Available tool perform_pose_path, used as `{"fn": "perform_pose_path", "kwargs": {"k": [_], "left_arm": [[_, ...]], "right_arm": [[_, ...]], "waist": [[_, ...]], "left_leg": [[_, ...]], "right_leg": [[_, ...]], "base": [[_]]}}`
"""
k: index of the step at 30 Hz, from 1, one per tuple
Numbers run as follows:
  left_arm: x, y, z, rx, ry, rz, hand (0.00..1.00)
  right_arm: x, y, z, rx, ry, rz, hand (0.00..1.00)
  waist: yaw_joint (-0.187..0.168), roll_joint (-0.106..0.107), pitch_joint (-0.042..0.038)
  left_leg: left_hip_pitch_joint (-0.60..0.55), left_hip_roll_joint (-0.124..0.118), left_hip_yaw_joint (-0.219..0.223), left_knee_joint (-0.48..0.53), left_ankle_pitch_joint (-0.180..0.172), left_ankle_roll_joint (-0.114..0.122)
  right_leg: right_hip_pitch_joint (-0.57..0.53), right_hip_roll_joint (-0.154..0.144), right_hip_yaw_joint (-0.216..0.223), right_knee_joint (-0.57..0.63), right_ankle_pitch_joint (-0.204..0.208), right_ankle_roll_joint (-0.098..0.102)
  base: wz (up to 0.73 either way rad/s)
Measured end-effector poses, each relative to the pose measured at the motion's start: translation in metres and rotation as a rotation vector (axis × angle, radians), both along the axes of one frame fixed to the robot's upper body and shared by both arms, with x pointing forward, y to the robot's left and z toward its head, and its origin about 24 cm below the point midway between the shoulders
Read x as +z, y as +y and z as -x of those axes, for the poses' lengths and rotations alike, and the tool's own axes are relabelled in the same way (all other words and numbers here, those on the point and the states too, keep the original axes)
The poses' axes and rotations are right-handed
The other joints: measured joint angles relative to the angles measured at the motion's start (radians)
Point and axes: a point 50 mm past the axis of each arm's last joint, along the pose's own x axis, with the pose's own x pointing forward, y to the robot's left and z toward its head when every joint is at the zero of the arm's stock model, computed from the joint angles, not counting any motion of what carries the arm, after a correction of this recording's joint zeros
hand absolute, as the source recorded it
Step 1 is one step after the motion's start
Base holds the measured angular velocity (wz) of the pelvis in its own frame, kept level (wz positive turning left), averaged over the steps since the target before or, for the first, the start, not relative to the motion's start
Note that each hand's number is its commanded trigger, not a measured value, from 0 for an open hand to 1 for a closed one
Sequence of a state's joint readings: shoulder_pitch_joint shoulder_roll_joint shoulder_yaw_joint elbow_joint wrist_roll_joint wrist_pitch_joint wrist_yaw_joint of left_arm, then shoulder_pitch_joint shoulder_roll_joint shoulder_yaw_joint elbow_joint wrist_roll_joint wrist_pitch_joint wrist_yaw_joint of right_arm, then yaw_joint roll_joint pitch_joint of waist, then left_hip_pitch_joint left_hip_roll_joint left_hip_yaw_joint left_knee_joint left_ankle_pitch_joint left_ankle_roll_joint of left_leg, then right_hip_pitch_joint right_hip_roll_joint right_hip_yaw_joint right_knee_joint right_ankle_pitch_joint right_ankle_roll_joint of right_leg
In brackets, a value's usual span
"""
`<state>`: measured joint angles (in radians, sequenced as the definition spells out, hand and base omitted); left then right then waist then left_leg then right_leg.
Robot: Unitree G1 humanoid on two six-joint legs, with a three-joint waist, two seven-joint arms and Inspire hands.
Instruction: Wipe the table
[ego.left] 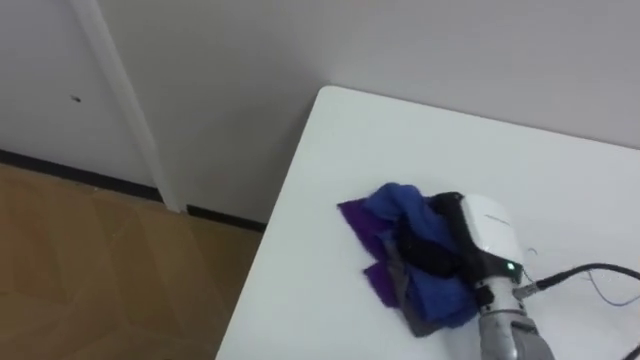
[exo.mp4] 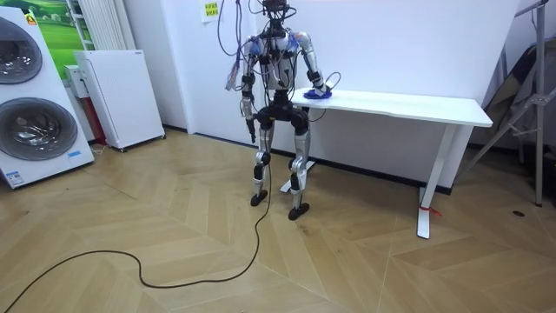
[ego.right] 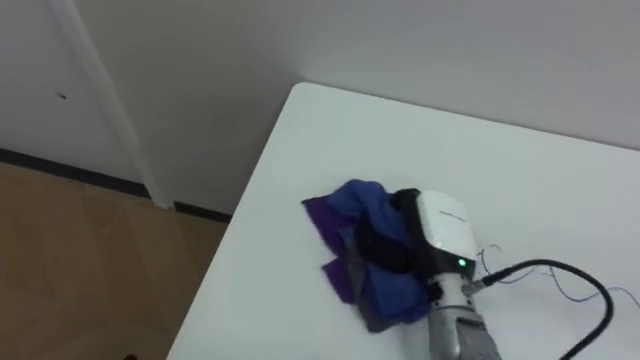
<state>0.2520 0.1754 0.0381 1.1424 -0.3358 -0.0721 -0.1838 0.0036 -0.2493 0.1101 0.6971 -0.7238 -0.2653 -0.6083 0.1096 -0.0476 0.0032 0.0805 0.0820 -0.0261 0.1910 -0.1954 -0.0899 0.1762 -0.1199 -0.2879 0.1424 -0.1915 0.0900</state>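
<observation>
Cloth (ego.left: 393, 207) under right hand (ego.left: 488, 226) (table (ego.left: 560, 170) corner)

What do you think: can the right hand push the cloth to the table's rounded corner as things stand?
Probably yes: the right hand rests on the cloth, and the table between it and that corner is bare.

The right robot hand (ego.left: 487, 235) reaches forward, palm down, wrist straight.
</observation>
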Motion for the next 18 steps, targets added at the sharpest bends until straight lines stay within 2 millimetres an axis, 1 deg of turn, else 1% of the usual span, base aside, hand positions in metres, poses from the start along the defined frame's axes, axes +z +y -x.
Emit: {"fn": "perform_pose_path", "kwargs": {"k": [1, 2, 3, 5, 6, 8, 9, 10, 11, 12, 13, 14, 15, 16, 18], "left_arm": [[0.002, 0.006, 0.005, 0.001, 0.015, -0.021, 0.0], [0.003, 0.014, 0.009, 0.002, 0.023, -0.045, 0.0], [0.004, 0.017, 0.011, 0.004, 0.029, -0.056, 0.0], [0.008, 0.028, 0.02, 0.028, 0.049, -0.085, 0.0], [0.009, 0.031, 0.021, 0.036, 0.05, -0.092, 0.0], [0.011, 0.039, 0.02, 0.072, 0.043, -0.121, 0.0], [0.011, 0.04, 0.02, 0.081, 0.04, -0.124, 0.0], [0.012, 0.041, 0.021, 0.09, 0.038, -0.129, 0.0], [0.013, 0.043, 0.021, 0.093, 0.038, -0.137, 0.0], [0.013, 0.044, 0.02, 0.091, 0.036, -0.14, 0.0], [0.014, 0.046, 0.016, 0.095, 0.02, -0.148, 0.0], [0.015, 0.048, 0.015, 0.107, 0.013, -0.154, 0.0], [0.015, 0.048, 0.016, 0.109, 0.012, -0.155, 0.0], [0.015, 0.049, 0.011, 0.106, -0.001, -0.158, 0.0], [0.015, 0.047, 0.008, 0.098, -0.008, -0.156, 0.0]], "right_arm": [[-0.003, -0.013, 0.007, -0.079, 0.0, -0.01, 1.0], [-0.007, -0.026, 0.015, -0.162, 0.002, -0.029, 1.0], [-0.008, -0.03, 0.019, -0.197, 0.002, -0.035, 1.0], [-0.012, -0.048, 0.032, -0.314, -0.004, -0.068, 1.0], [-0.013, -0.053, 0.037, -0.343, -0.003, -0.072, 1.0], [-0.014, -0.07, 0.049, -0.436, -0.004, -0.07, 1.0], [-0.014, -0.074, 0.052, -0.455, -0.002, -0.068, 1.0], [-0.014, -0.082, 0.057, -0.49, 0.004, -0.062, 1.0], [-0.014, -0.089, 0.065, -0.533, 0.008, -0.059, 1.0], [-0.015, -0.092, 0.069, -0.553, 0.01, -0.058, 1.0], [-0.016, -0.096, 0.077, -0.584, 0.018, -0.056, 1.0], [-0.017, -0.099, 0.083, -0.606, 0.027, -0.054, 1.0], [-0.017, -0.1, 0.086, -0.615, 0.031, -0.052, 1.0], [-0.018, -0.101, 0.089, -0.622, 0.037, -0.05, 1.0], [-0.018, -0.101, 0.09, -0.624, 0.042, -0.048, 1.0]], "waist": [[-0.007, -0.001, -0.0006], [-0.009, -0.002, -0.0021], [-0.009, -0.002, -0.0026], [-0.034, -0.001, -0.0028], [-0.039, -0.001, -0.0037], [-0.061, -0.002, -0.005], [-0.065, -0.002, -0.0058], [-0.077, -0.001, -0.0094], [-0.081, -0.002, -0.0128], [-0.082, -0.003, -0.015], [-0.086, -0.006, -0.0205], [-0.089, -0.009, -0.0256], [-0.089, -0.011, -0.0269], [-0.09, -0.014, -0.0287], [-0.091, -0.016, -0.0286]], "left_leg": [[-0.001, -0.004, -0.001, 0.004, 0.001, 0.001], [0.001, -0.006, 0.0, 0.007, 0.001, 0.001], [0.001, -0.005, 0.0, 0.008, 0.001, 0.001], [0.004, -0.006, 0.0, 0.009, 0.001, 0.002], [0.004, -0.006, 0.0, 0.011, 0.001, 0.002], [0.001, -0.006, 0.004, 0.014, 0.002, 0.003], [0.002, -0.005, 0.008, 0.015, 0.002, 0.003], [0.002, -0.006, 0.009, 0.015, 0.002, 0.004], [0.002, -0.007, 0.011, 0.015, 0.003, 0.004], [0.002, -0.007, 0.011, 0.015, 0.003, 0.004], [0.004, -0.007, 0.013, 0.015, 0.003, 0.004], [0.003, -0.007, 0.013, 0.015, 0.003, 0.005], [0.003, -0.007, 0.013, 0.015, 0.003, 0.005], [0.002, -0.007, 0.013, 0.015, 0.003, 0.005], [0.003, -0.007, 0.014, 0.015, 0.003, 0.005]], "right_leg": [[0.012, -0.003, -0.014, -0.006, 0.0, 0.001], [0.02, -0.003, -0.014, -0.008, 0.0, 0.001], [0.022, -0.003, -0.014, -0.009, 0.0, 0.001], [0.031, -0.003, -0.016, -0.01, 0.0, 0.002], [0.033, -0.003, -0.016, -0.01, 0.0, 0.002], [0.033, -0.003, -0.006, -0.01, -0.003, 0.005], [0.033, -0.003, -0.001, -0.01, -0.003, 0.005], [0.033, -0.004, 0.002, -0.011, -0.003, 0.005], [0.032, -0.004, 0.012, -0.011, -0.005, 0.005], [0.032, -0.004, 0.012, -0.01, -0.005, 0.005], [0.033, -0.004, 0.014, -0.01, -0.005, 0.005], [0.033, -0.004, 0.013, -0.01, -0.005, 0.005], [0.033, -0.004, 0.013, -0.009, -0.005, 0.005], [0.033, -0.004, 0.012, -0.009, -0.005, 0.005], [0.032, -0.004, 0.013, -0.008, -0.005, 0.004]], "base": [[0.28], [0.25], [0.14], [0.09], [0.11], [0.02], [-0.05], [-0.04], [0.0], [0.0], [0.0], [0.0], [0.0], [0.0], [-0.02]]}}
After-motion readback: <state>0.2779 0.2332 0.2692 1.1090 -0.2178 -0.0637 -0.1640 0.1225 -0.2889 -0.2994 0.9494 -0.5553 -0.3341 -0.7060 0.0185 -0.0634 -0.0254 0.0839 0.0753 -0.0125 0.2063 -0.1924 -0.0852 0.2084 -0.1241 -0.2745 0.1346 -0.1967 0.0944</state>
